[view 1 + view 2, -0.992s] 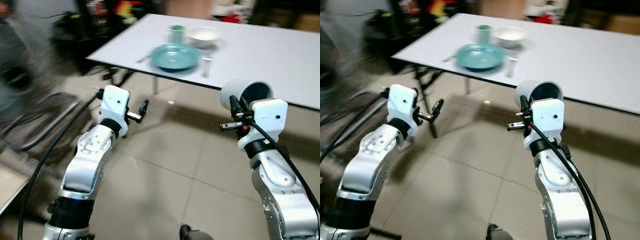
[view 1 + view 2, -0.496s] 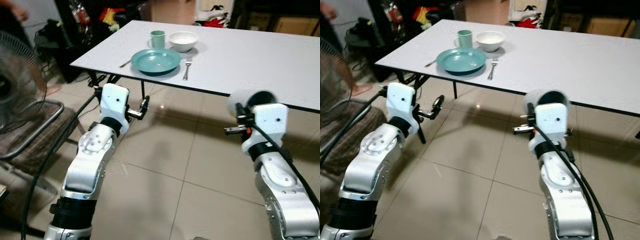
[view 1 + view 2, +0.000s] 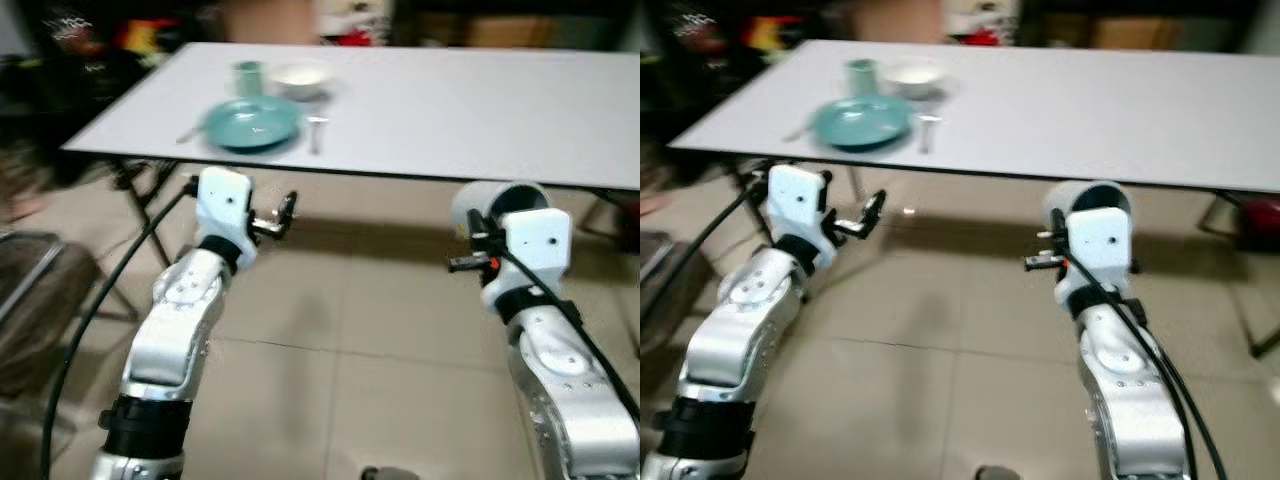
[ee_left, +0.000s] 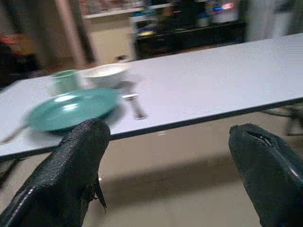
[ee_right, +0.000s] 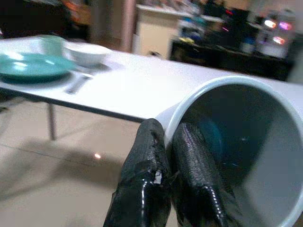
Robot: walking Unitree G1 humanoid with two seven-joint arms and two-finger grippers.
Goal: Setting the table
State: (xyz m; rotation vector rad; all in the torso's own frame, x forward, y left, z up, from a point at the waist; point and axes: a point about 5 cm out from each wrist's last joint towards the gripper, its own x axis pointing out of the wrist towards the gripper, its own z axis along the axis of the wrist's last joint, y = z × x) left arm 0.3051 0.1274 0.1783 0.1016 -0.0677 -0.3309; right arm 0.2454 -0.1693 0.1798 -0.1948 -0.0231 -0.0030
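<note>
A white table (image 3: 450, 100) stretches across the view ahead. At its left end stand a teal plate (image 3: 250, 125), a green cup (image 3: 248, 75) and a white bowl (image 3: 300, 75). A fork (image 3: 315, 132) lies right of the plate and another utensil (image 3: 187, 133) lies to its left. My right gripper (image 5: 168, 137) is shut on the rim of a pale mug (image 5: 246, 156) with a blue inside, held higher than the table top, just short of the table's near edge (image 3: 495, 200). My left gripper (image 4: 170, 151) is open with nothing in it, also short of the table edge (image 3: 285, 215).
A chair (image 3: 30, 290) stands blurred at the left. Dark table legs (image 3: 150, 200) show under the table's left end. Dark shelves and clutter line the room behind the table. Tiled floor (image 3: 350, 330) lies between me and the table.
The whole picture has shifted, so the camera moved: the place setting sits further left and more of the table shows. Both arms keep their pose and the mug stays held.
</note>
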